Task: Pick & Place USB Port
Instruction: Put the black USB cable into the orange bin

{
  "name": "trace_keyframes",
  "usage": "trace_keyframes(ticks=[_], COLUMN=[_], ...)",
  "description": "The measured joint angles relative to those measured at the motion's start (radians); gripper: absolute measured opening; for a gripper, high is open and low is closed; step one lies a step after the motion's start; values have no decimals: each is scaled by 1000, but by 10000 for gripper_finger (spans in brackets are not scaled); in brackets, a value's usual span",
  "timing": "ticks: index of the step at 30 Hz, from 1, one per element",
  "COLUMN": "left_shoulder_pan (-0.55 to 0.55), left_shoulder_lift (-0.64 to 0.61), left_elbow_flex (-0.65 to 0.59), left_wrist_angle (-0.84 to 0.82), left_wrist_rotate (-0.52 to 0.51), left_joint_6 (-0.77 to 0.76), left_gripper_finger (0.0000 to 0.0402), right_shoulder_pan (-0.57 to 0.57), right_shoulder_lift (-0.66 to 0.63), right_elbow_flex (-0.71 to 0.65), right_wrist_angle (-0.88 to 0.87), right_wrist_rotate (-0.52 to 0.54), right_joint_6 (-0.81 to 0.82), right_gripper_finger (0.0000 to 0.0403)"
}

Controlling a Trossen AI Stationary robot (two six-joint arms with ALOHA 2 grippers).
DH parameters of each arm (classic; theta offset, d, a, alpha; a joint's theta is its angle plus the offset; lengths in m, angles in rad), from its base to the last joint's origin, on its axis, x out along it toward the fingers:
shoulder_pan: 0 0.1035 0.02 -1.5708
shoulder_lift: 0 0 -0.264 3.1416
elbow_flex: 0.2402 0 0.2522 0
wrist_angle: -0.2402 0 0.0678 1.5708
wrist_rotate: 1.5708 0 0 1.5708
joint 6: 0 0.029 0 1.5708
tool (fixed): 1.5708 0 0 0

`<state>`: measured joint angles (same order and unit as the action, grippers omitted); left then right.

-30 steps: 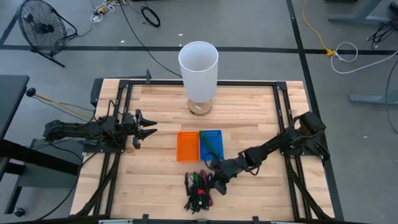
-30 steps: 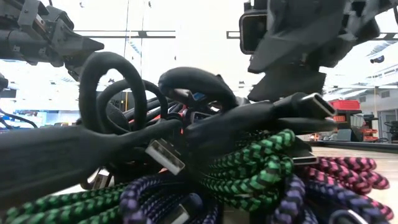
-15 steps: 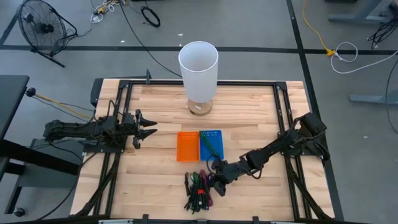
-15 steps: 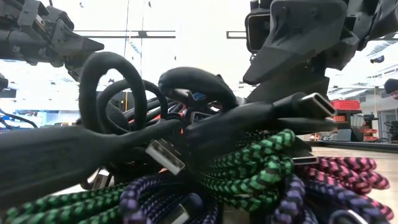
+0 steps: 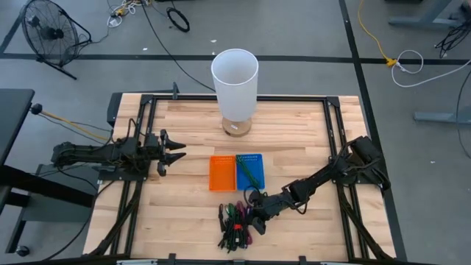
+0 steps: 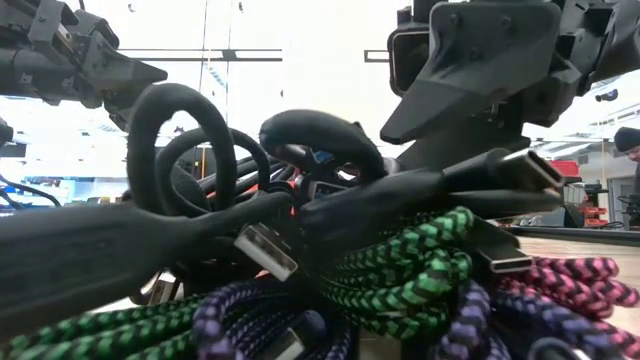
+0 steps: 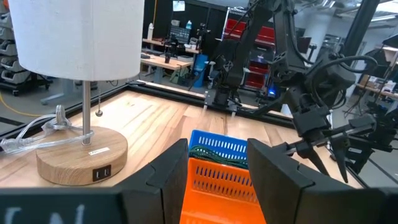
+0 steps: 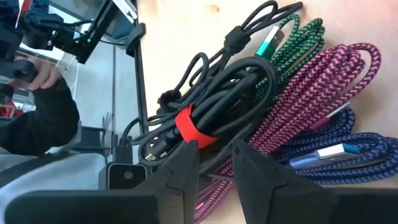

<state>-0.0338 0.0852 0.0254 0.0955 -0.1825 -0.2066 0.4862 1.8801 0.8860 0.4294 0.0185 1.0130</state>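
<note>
Over the last second the right tool [image 5: 257, 218] has stayed at the cable pile's edge, shifting only a little, and in the low view the black plug [image 6: 520, 170] jutting from the pile has lifted and shifted slightly. Judgement: contact with the bundle has begun, so the pick is starting, with no placement made yet. The right arm is stretched low and diagonal across the desk [image 5: 184, 125] from its base beyond the blue bin, wrist angled down at the pile's bin-side edge. In the right wrist view its fingers [image 8: 180, 171] stand partly apart, straddling the black cable bound by a red tie [image 8: 191, 127]; whether they have clamped it cannot be told. The pile lies just beside the bins, on the side away from the lamp [image 5: 235, 77], with green, pink and purple braided cables under the black one. The orange bin [image 5: 221, 173] touches the blue bin, which already holds a green cable. The left tool [image 5: 171, 151] waits well apart from the bins, level above the desk, fingers spread and empty.
</note>
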Motion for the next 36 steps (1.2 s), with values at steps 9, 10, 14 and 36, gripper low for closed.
trace_keyframes(ticks=[9, 10, 14, 36], left_shoulder_pan=[0, 0, 0, 0], left_shoulder_lift=[0, 0, 0, 0], left_elbow_flex=[0, 0, 0, 0], left_wrist_angle=[-3, -3, -3, -4], left_wrist_rotate=[0, 0, 0, 0], left_joint_6=[0, 0, 0, 0], left_gripper_finger=[170, 170, 170, 170], right_shoulder_pan=[15, 16, 13, 14], right_shoulder_lift=[1, 1, 1, 9], right_elbow_flex=[0, 0, 0, 0], right_wrist_angle=[-25, -19, -12, -23], right_wrist_rotate=[14, 21, 36, 52], right_joint_6=[26, 24, 23, 26], right_gripper_finger=[100, 100, 100, 100])
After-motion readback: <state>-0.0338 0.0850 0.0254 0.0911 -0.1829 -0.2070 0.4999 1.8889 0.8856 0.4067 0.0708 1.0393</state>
